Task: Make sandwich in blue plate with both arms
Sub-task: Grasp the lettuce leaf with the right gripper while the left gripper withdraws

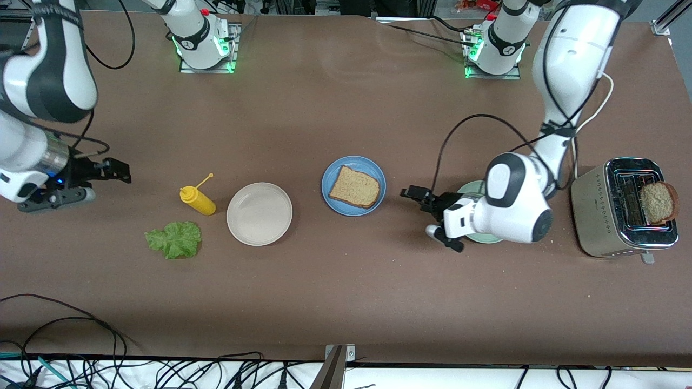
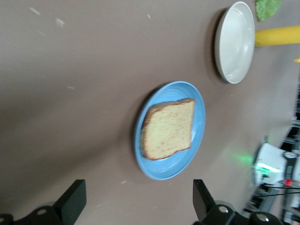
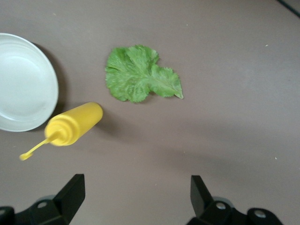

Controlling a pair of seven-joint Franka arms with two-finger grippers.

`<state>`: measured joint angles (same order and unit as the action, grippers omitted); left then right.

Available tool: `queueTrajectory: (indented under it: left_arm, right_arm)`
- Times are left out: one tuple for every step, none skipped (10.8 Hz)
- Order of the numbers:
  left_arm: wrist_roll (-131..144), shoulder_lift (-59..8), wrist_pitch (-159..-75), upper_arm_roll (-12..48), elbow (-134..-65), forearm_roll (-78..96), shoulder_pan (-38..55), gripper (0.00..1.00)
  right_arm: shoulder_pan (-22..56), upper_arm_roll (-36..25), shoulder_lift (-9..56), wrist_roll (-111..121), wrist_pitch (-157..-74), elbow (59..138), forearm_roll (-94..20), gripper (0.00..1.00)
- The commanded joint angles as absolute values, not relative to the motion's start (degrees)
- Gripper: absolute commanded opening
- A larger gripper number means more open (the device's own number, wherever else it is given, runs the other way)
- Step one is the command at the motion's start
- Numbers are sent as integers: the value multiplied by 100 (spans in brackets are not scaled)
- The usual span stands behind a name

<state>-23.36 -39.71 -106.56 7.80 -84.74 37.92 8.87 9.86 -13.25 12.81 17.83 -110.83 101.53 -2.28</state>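
The blue plate [image 1: 378, 181] lies mid-table with one brown bread slice [image 1: 354, 187] on it; both show in the left wrist view, plate [image 2: 199, 108] and slice [image 2: 168, 129]. A second bread slice [image 1: 658, 202] stands in the toaster [image 1: 600, 216]. The green lettuce leaf [image 1: 174, 239] lies on the table toward the right arm's end, and shows in the right wrist view [image 3: 140, 75]. My left gripper [image 1: 430, 216] is open and empty beside the blue plate [image 2: 136, 201]. My right gripper [image 1: 111, 170] is open and empty near the lettuce [image 3: 136, 197].
A yellow squeeze bottle [image 1: 198, 200] lies next to the lettuce. An empty beige plate [image 1: 259, 213] sits between the bottle and the blue plate. A pale green plate [image 1: 481, 238] is mostly hidden under the left arm. Cables run along the table's near edge.
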Motion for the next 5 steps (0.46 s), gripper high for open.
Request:
queueTrajectory:
  left_arm:
    - [-2172, -3044, -10460, 756, -8613, 2229, 660, 100]
    - [-2040, -2797, -10215, 756, -8578, 1815, 607, 100]
    - [-1900, -2604, -9969, 721, -8491, 1410, 606, 100]
    - [-1759, -2401, -9749, 721, -8421, 928, 615, 100]
    - [-1680, -2199, -9547, 738, -8394, 531, 615, 100]
  right_arm:
    - [870, -1222, 1738, 1907, -11837, 10388, -220, 100]
    - [870, -1213, 1949, 1916, -12056, 10389, -220, 100]
    - [870, -1195, 2177, 1994, -12328, 10389, -228, 100]
    - [870, -1187, 2388, 2004, -12592, 10389, -237, 100]
    - [870, -1178, 2591, 2030, -12838, 10389, -255, 100]
